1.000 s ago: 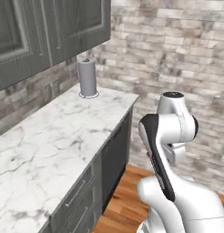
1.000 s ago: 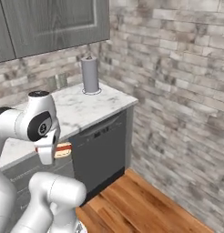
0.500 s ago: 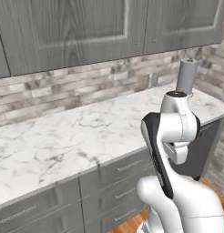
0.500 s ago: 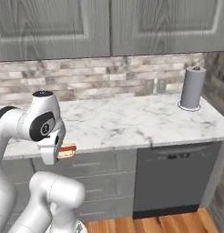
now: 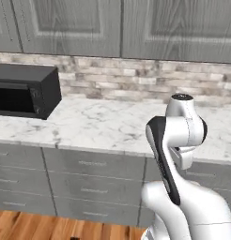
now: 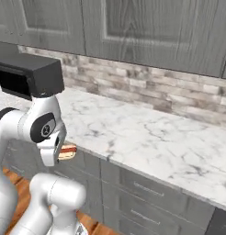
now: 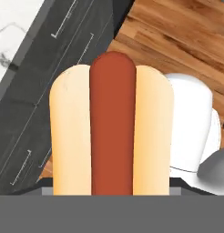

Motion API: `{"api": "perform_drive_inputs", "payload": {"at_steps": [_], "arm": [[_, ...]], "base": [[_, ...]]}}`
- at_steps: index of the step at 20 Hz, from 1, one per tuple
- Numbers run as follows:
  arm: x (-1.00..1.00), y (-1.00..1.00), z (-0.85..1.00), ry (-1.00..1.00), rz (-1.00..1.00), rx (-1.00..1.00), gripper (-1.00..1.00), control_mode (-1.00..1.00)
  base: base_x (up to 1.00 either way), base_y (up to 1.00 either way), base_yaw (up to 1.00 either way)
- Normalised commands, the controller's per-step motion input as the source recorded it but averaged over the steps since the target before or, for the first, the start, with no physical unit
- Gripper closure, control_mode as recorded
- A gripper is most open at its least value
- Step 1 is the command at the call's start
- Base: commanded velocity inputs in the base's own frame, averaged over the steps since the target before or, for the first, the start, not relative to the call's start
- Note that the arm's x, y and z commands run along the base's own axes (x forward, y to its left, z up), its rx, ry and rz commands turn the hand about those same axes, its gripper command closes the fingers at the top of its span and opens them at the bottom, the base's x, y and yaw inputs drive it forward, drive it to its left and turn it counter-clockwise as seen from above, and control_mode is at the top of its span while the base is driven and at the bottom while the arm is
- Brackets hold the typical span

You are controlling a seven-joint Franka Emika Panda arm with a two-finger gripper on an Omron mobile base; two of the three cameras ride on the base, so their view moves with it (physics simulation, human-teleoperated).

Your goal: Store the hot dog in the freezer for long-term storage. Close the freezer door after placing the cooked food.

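The hot dog [image 7: 112, 132], a pale orange bun with a dark red sausage along its middle, lies close in front of the hand camera and points away over dark drawer fronts and wood floor. In the right base view the hot dog [image 6: 69, 150] sticks out sideways from my gripper [image 6: 59, 155], which is shut on it at drawer height in front of the counter. The arm is folded close to my body, with the hand pointing down. The freezer and the freezer door are out of view.
A black microwave [image 5: 23, 91] stands on the white marble counter [image 5: 103, 126] at the left, seen also as the microwave [image 6: 30, 75]. Grey drawers [image 5: 89, 173] run below and grey wall cabinets [image 5: 136, 23] above. Wood floor [image 7: 177, 36] lies under the hand.
The whole picture has shifted leftward along the counter, so the camera has moved: the grey roll has left the views and the microwave has come in. The hot dog stays in the gripper.
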Motion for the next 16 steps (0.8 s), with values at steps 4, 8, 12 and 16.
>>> {"api": "perform_drive_inputs", "payload": {"at_steps": [4,8,12,16], "arm": [[0.00,0.00,0.00,0.00,0.00,0.00,1.00,1.00],[0.00,0.00,0.00,0.00,0.00,0.00,1.00,1.00],[0.00,0.00,0.00,0.00,0.00,0.00,1.00,1.00],[0.00,0.00,0.00,0.00,0.00,0.00,1.00,1.00]], "base": [[0.24,0.28,0.86],[0.49,0.25,0.70],[0.35,0.76,0.56],[0.63,1.00,0.23]]}}
